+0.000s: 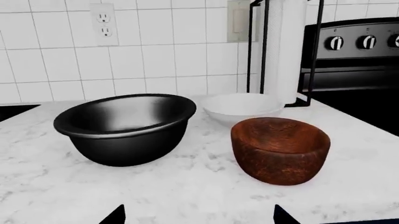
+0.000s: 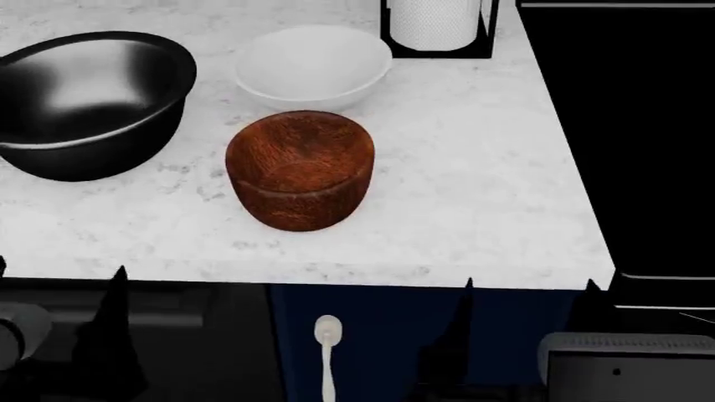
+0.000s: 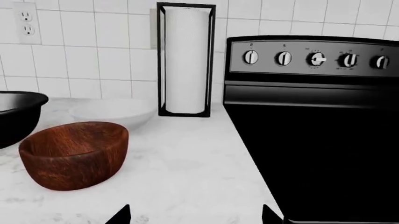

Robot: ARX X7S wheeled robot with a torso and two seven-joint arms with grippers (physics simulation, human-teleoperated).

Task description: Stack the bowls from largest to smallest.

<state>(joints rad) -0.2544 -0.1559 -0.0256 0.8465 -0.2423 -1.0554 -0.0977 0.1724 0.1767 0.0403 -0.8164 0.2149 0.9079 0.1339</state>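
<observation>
Wooden bowl (image 2: pixel 300 167), white bowl (image 2: pixel 313 65), black bowl (image 2: pixel 90 100), all unlabelled.

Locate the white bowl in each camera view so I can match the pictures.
Left wrist view: white bowl at centre, behind the wooden bowl.
Head view: upper middle, beyond the wooden bowl.
Right wrist view: left of centre, partly washed out against the counter.
Shared landmark: the paper-towel roll in its black holder, close beside it.
</observation>
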